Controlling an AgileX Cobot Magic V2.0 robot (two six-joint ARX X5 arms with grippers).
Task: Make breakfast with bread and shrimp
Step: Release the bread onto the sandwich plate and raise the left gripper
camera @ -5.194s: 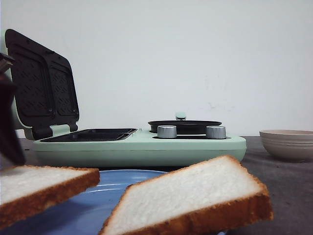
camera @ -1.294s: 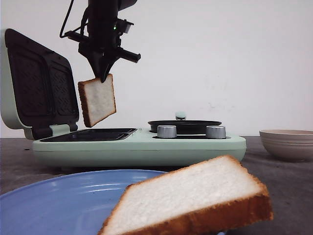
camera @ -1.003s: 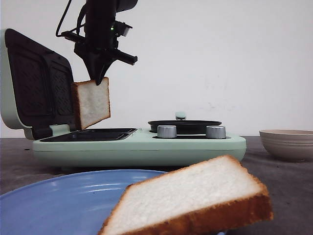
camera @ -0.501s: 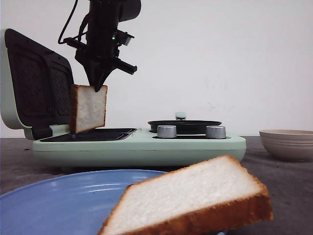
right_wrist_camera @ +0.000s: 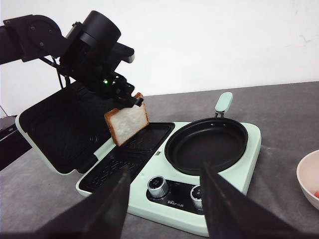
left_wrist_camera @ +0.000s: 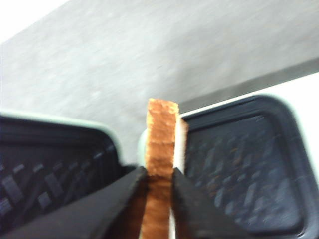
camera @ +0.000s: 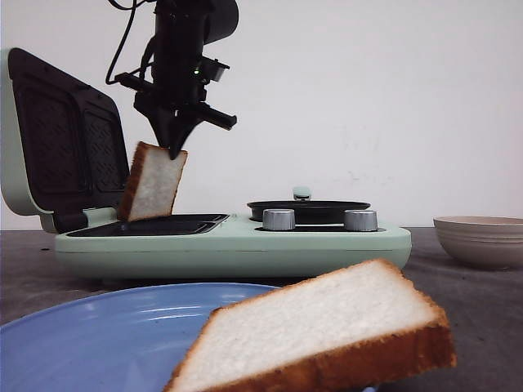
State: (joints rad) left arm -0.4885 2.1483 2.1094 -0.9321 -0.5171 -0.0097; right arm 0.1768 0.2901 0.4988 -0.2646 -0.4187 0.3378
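Note:
My left gripper point(camera: 174, 152) is shut on the top edge of one bread slice point(camera: 153, 183), which hangs tilted over the left grill plate point(camera: 151, 224) of the pale green sandwich maker point(camera: 237, 245). The slice's lower edge is at the plate's rim. The left wrist view shows its brown crust point(left_wrist_camera: 160, 144) edge-on, pinched between the fingers point(left_wrist_camera: 127, 191). A second bread slice point(camera: 327, 327) lies on the blue plate point(camera: 106, 335) in the foreground. My right gripper point(right_wrist_camera: 164, 199) is open and empty in front of the maker's knobs point(right_wrist_camera: 158, 186). A small orange-red bit, maybe shrimp point(right_wrist_camera: 316, 193), shows in the bowl point(right_wrist_camera: 306, 177).
The maker's lid point(camera: 69, 139) stands open behind the held slice. A round black pan point(camera: 309, 210) with a green handle sits on the maker's right half. The beige bowl point(camera: 482, 239) stands right of the maker on the grey table.
The left gripper lifted this slice off the blue plate, carried it over the maker and over the last second tilted it over the left grill plate.

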